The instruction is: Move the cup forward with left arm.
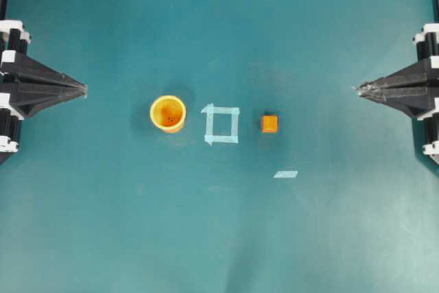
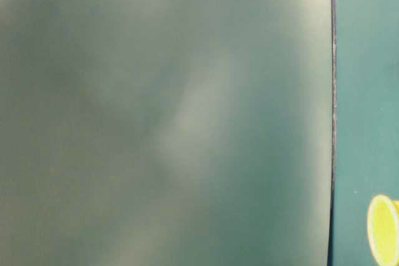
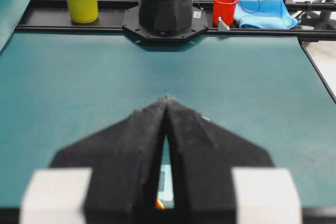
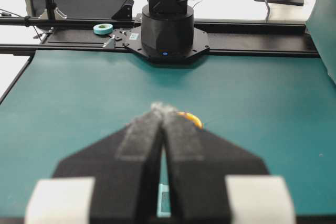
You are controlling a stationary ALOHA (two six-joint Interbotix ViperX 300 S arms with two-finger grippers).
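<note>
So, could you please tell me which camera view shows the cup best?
The overhead view: the whole cup stands upright left of the tape square, rim and inside visible. The table-level view catches only its rim at the edge; the right wrist view shows a sliver behind the jaws; the left wrist view shows only an orange glint.

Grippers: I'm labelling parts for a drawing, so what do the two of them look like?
Both match. The left gripper and right gripper are matte black wedges, each with two fingers tapering to a sharp point. White blocks sit at their wide ends. The inner finger faces look rough and grainy. No cables or markings are visible.
</note>
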